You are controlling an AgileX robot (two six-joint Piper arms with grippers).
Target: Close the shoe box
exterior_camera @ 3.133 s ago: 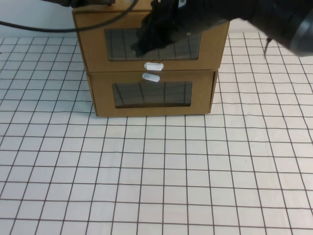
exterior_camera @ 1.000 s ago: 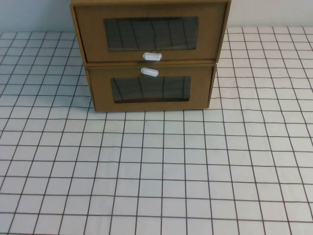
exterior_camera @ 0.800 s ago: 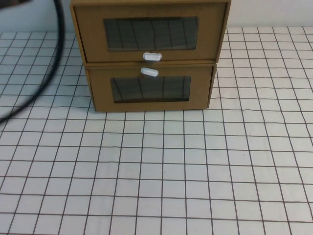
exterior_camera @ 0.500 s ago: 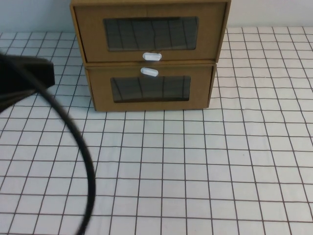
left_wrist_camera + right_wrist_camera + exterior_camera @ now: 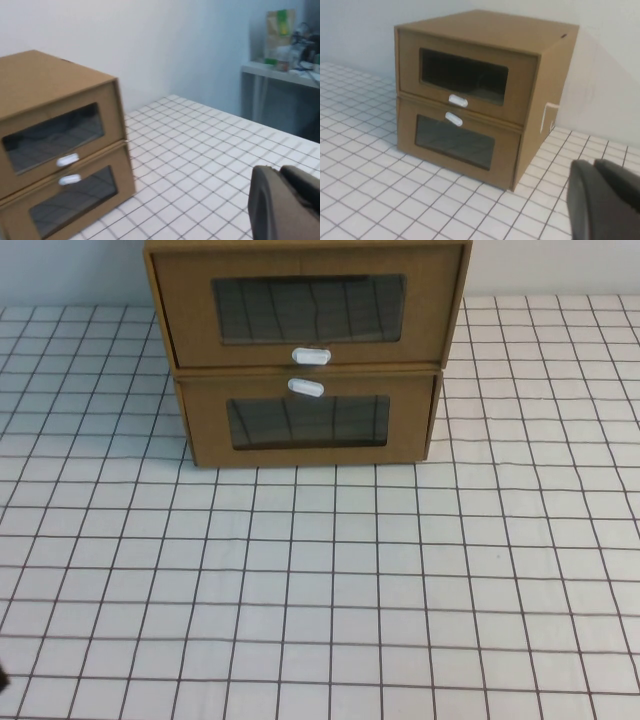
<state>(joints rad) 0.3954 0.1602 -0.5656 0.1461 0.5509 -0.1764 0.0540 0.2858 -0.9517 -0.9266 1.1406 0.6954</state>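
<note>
Now the brown cardboard drawer-style shoe box (image 5: 308, 305), white tab below its clear window, sits atop its twin cardboard box (image 5: 308, 425) at the desk's far edge, drawer front flush; closing looks done. Both the left hand (image 5: 285, 202) and right hand (image 5: 602, 200) hang well clear; their grip cannot be told.

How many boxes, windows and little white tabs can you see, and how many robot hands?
Boxes: 2, the shoe box on the lower box
Windows: 2
White tabs: 2
Hands: 2, left hand and right hand, both away from the boxes
Total: 8
</note>
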